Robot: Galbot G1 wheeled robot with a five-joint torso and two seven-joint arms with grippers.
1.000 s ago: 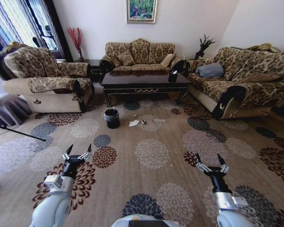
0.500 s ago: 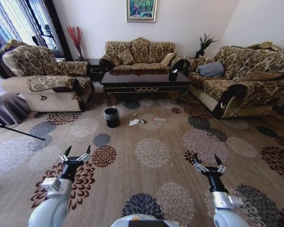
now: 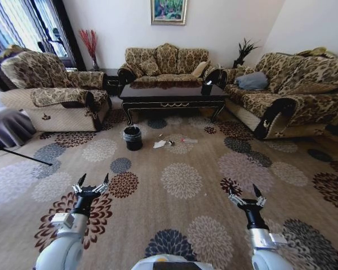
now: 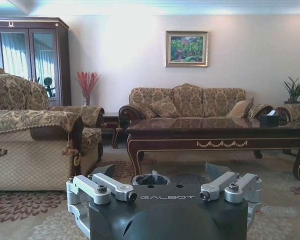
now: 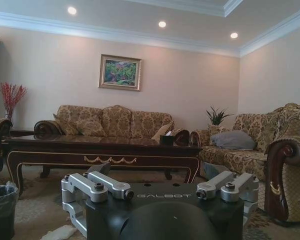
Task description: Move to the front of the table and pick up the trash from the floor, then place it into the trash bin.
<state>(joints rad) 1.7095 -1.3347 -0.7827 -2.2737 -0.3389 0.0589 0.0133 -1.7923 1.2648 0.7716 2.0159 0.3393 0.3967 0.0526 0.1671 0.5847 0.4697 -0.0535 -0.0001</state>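
Observation:
The dark glossy table (image 3: pixel 172 95) stands ahead, in front of the far sofa. On the carpet before it sits the small black trash bin (image 3: pixel 133 138). To the bin's right lies the trash: a white tissue (image 3: pixel 159 144), a shiny wrapper (image 3: pixel 170 143) and a clear bottle (image 3: pixel 188 140). My left gripper (image 3: pixel 93 183) and right gripper (image 3: pixel 245 194) are held out low over the carpet, both open and empty, well short of the trash. The left wrist view shows the table (image 4: pixel 220 135) and the bin (image 4: pixel 151 179). The right wrist view shows the table (image 5: pixel 100 150), the bin (image 5: pixel 1 202) and the tissue (image 5: pixel 60 232).
An armchair (image 3: pixel 50 93) stands at the left, a sofa (image 3: pixel 166 62) behind the table, and a long sofa (image 3: pixel 287 93) along the right. A black tissue box (image 3: pixel 206 89) sits on the table's right end. Open patterned carpet (image 3: pixel 180 180) lies between me and the trash.
The whole head picture has shifted a little, so the camera has moved. Both grippers stay open and held out in front; the trash and bin lie as before.

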